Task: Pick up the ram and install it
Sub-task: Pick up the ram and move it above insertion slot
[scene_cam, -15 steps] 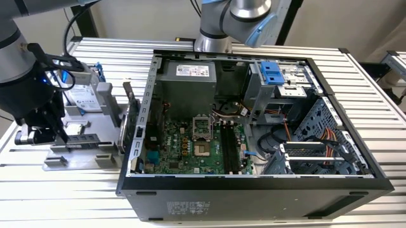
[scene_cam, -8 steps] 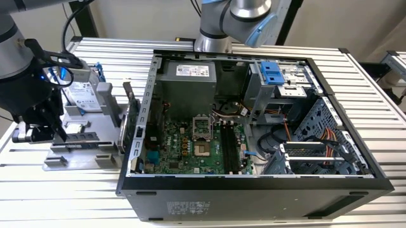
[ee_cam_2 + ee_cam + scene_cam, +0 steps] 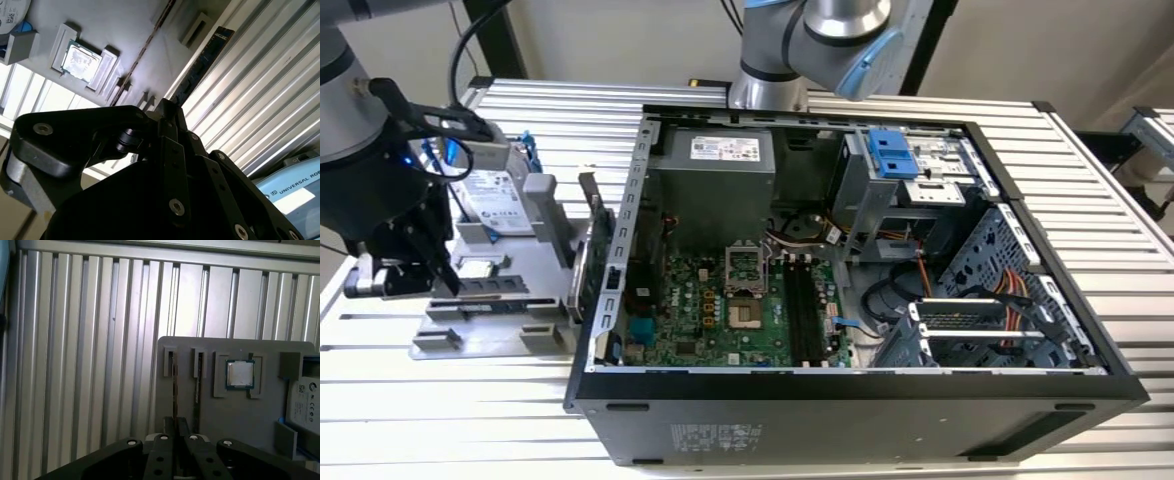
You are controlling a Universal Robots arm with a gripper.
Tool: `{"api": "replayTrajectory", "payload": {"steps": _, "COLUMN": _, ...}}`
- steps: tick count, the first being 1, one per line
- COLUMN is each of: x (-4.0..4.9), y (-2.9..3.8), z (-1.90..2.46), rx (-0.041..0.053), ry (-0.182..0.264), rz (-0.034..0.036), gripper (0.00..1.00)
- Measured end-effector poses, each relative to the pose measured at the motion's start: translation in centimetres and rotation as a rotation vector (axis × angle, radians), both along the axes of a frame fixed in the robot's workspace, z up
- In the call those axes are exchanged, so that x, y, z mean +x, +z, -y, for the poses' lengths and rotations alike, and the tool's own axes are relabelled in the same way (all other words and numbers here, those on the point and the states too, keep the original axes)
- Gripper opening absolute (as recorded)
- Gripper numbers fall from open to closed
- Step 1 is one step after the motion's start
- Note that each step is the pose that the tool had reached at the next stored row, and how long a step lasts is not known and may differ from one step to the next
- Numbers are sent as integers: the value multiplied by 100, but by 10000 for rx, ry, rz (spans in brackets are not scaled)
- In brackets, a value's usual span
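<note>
Reaching down over the grey holder (image 3: 480, 338) at the exterior view's left, beside the computer case (image 3: 854, 405). Gripper (image 3: 175, 426) pinched narrow on one end of the ram (image 3: 173, 390), on edge lifted out of its holder slot.

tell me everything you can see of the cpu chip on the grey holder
The cpu chip is small and square, with a dull silver metal lid framed by a thin blue-green board edge. It lies flat, lid up, seated in a square recess of the grey holder, between the narrow slots and the hard drive. Only the holder touches it.
</note>
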State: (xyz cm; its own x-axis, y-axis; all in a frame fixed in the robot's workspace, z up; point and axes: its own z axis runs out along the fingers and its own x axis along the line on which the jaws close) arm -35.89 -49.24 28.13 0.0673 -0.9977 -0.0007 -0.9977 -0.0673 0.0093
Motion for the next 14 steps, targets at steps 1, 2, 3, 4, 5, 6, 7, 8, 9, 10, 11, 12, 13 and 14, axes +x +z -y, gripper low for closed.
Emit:
{"api": "replayTrajectory", "payload": {"steps": 1, "x": 0, "y": 1, "z": 0, "rx": 7, "ry": -26, "rz": 1, "gripper": 0}}
{"api": "replayTrajectory", "payload": {"steps": 2, "x": 0, "y": 2, "z": 0, "rx": 12, "ry": -58, "rz": 1, "gripper": 0}}
{"api": "replayTrajectory", "payload": {"steps": 3, "x": 0, "y": 2, "z": 0, "rx": 18, "ry": -98, "rz": 1, "gripper": 0}}
{"api": "replayTrajectory", "payload": {"steps": 4, "x": 0, "y": 3, "z": 0, "rx": 23, "ry": -148, "rz": 0, "gripper": 0}}
{"api": "replayTrajectory", "payload": {"steps": 5, "x": 0, "y": 4, "z": 0, "rx": 29, "ry": -205, "rz": 0, "gripper": 0}}
{"api": "replayTrajectory", "payload": {"steps": 6, "x": 0, "y": 4, "z": 0, "rx": 31, "ry": -244, "rz": 0, "gripper": 0}}
{"api": "replayTrajectory", "payload": {"steps": 7, "x": 0, "y": 7, "z": 0, "rx": 31, "ry": -256, "rz": 0, "gripper": 0}}
{"api": "replayTrajectory", "payload": {"steps": 8, "x": 0, "y": 14, "z": 0, "rx": 28, "ry": -257, "rz": -4, "gripper": 0}}
{"api": "replayTrajectory", "payload": {"steps": 9, "x": 0, "y": 21, "z": 0, "rx": 28, "ry": -259, "rz": -4, "gripper": 0}}
{"api": "replayTrajectory", "payload": {"steps": 10, "x": 0, "y": 28, "z": 0, "rx": 31, "ry": -259, "rz": 0, "gripper": 0}}
{"api": "replayTrajectory", "payload": {"steps": 11, "x": 0, "y": 38, "z": 0, "rx": 30, "ry": -259, "rz": -1, "gripper": 0}}
{"api": "replayTrajectory", "payload": {"steps": 12, "x": 0, "y": 46, "z": 0, "rx": 31, "ry": -259, "rz": -1, "gripper": 0}}
{"api": "replayTrajectory", "payload": {"steps": 13, "x": 0, "y": 53, "z": 0, "rx": 31, "ry": -259, "rz": 0, "gripper": 0}}
{"api": "replayTrajectory", "payload": {"steps": 14, "x": 0, "y": 60, "z": 0, "rx": 31, "ry": -259, "rz": 0, "gripper": 0}}
